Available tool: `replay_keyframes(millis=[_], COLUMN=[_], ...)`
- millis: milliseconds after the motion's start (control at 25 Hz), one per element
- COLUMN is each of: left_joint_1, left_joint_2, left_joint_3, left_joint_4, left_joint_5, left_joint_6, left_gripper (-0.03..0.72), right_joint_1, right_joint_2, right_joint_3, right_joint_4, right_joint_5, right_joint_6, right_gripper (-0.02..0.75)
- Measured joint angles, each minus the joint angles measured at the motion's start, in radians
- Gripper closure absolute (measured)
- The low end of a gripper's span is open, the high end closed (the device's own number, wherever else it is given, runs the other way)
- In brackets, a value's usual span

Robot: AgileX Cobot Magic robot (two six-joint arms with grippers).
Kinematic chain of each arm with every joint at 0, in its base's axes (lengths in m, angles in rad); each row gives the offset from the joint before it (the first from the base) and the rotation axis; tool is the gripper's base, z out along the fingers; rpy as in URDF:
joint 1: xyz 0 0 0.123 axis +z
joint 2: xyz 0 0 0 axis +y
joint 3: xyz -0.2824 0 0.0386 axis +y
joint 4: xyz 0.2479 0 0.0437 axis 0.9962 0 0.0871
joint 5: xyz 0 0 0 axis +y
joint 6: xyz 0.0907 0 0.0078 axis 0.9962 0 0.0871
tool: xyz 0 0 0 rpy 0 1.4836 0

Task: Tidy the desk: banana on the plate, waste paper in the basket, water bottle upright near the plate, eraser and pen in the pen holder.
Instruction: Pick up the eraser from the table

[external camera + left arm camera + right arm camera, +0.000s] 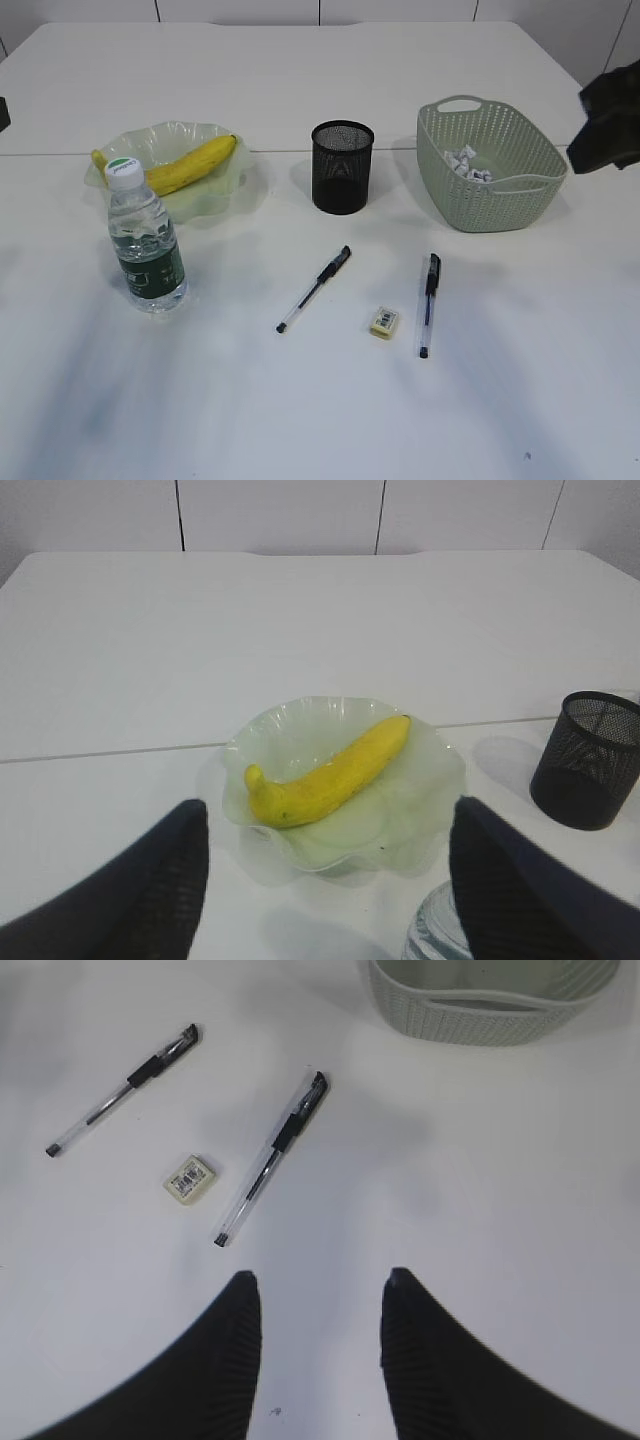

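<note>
A yellow banana (pixel 192 165) lies on the pale green plate (pixel 130 145); both show in the left wrist view, banana (pixel 330 775) and plate (pixel 420 810). A water bottle (pixel 146 240) stands upright in front of the plate. Crumpled paper (pixel 468 164) lies in the green basket (pixel 500 195). Two pens (pixel 314 288) (pixel 428 303) and a small eraser (pixel 384 322) lie on the table; the right wrist view shows them too, pens (pixel 125 1088) (pixel 272 1155) and eraser (pixel 188 1179). The black mesh pen holder (pixel 341 167) looks empty. My left gripper (pixel 325 825) is open and empty to the left of the bottle. My right gripper (pixel 318 1285) is open and empty.
The white table (pixel 320 400) has a seam line running across behind the plate. Part of my right arm (pixel 608 120) shows dark at the right edge of the exterior view, beside the basket.
</note>
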Motion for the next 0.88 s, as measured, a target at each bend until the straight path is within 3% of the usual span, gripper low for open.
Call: replay_keyframes(millis=[200, 440, 880], left_joint_1=[0.0, 0.0, 0.0], left_joint_2=[0.0, 0.0, 0.0], left_joint_3=[0.0, 0.0, 0.0], left_joint_4=[0.0, 0.0, 0.0], left_joint_5=[0.0, 0.0, 0.0], left_joint_6=[0.0, 0.0, 0.0], left_gripper=[0.157, 0.166, 0.171], right_joint_1=[0.134, 0.214, 0.261], right_joint_2=[0.099, 0.234, 0.423], right_joint_3=[-0.073, -0.17, -0.275], right_joint_4=[-0.114, -0.168, -0.176], right_joint_5=[-0.002, 0.017, 0.033], right_joint_6=[0.075, 0.116, 0.004], right_gripper=[0.436, 0.436, 0.436])
